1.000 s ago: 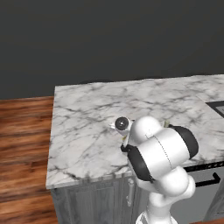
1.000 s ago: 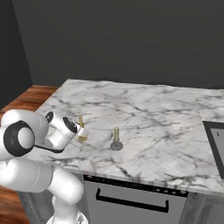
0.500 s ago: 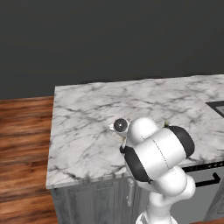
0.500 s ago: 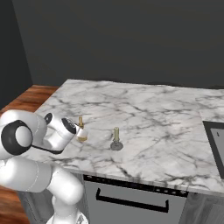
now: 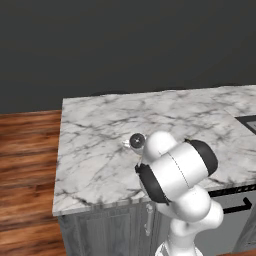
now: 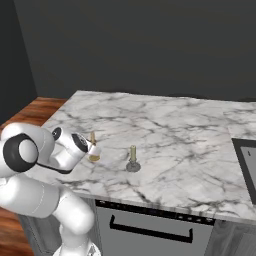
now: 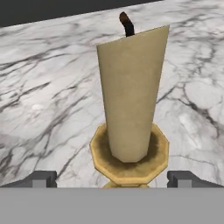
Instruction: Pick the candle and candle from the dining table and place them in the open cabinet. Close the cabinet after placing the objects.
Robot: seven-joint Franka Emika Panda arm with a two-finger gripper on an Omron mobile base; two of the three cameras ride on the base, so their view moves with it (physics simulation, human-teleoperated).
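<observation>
You see gripper [image 7: 111, 179] fingers spread wide, flanking yellow taper candle [image 7: 131, 92] in gold candlestick [image 7: 129, 158], centre of hand view, not pinching. Olive candle on grey base [image 6: 133, 160] stands centre of right base view, on marble dining table [image 6: 175, 135].

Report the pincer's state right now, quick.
Pincer: open, holding nothing; its tips stand wide on either side of the gold candlestick with the yellow candle.
</observation>
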